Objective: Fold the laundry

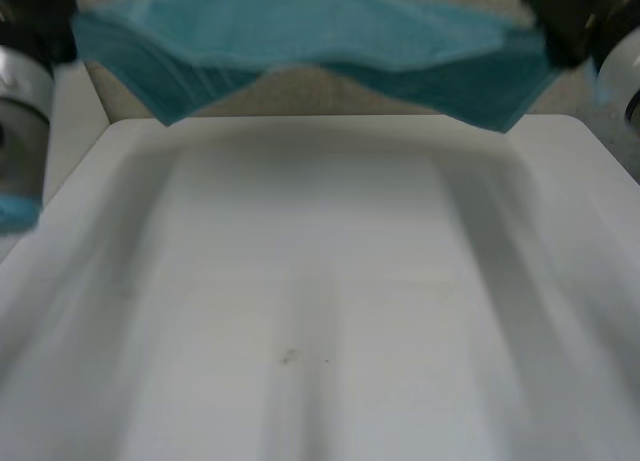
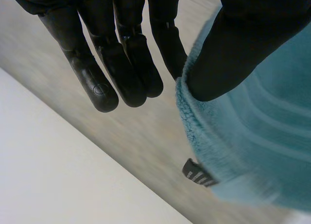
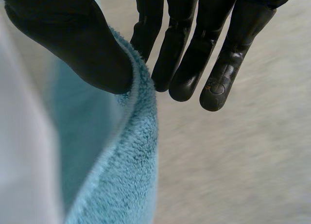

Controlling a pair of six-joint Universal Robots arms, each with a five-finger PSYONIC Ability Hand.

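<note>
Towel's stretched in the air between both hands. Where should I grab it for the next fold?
Probably the free lower corners of the towel, coming from the table side: the left hand and right hand pinch its top edge, so those corners hang clear.

- A white table (image 1: 320, 281) with rounded far corners took up the foreground under soft light.
- A small dark speck (image 1: 290, 357) sat near the table's middle.
- Beyond the table's far edge lay a pale beige, speckled floor (image 1: 330, 96).
</note>
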